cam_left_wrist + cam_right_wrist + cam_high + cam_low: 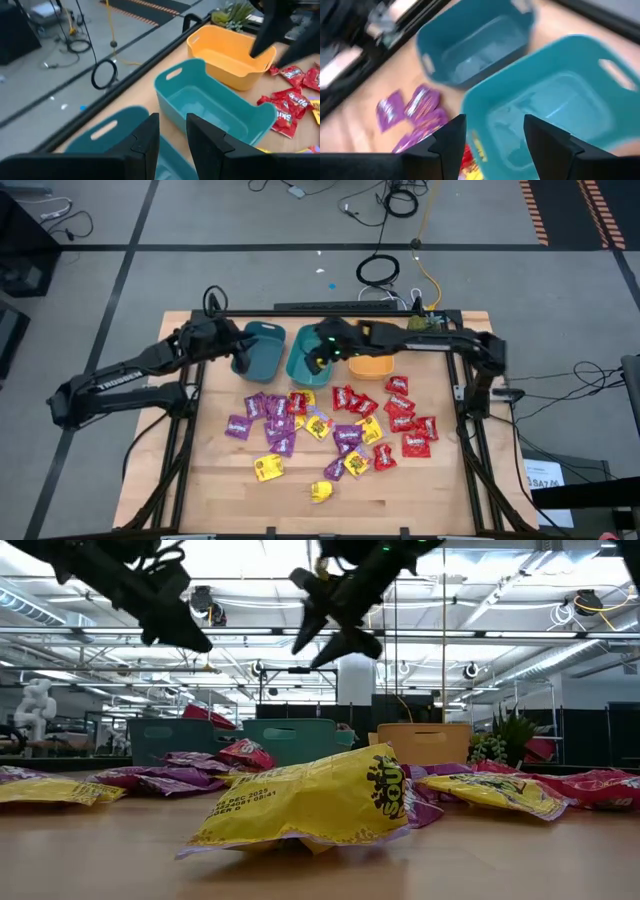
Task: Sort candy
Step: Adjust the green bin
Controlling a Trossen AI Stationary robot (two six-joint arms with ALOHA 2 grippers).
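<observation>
Behind candy (310, 802), bins (290, 740) half hidden

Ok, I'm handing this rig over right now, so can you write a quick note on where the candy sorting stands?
Left gripper: open, empty, above the dark teal bin.
Right gripper: open, empty, above the middle teal bin.
Candy: purple, yellow and red packets all lie loose on the table.
Done: nothing shows in either teal bin or the orange bin.
Left: sort every packet by colour.
</observation>
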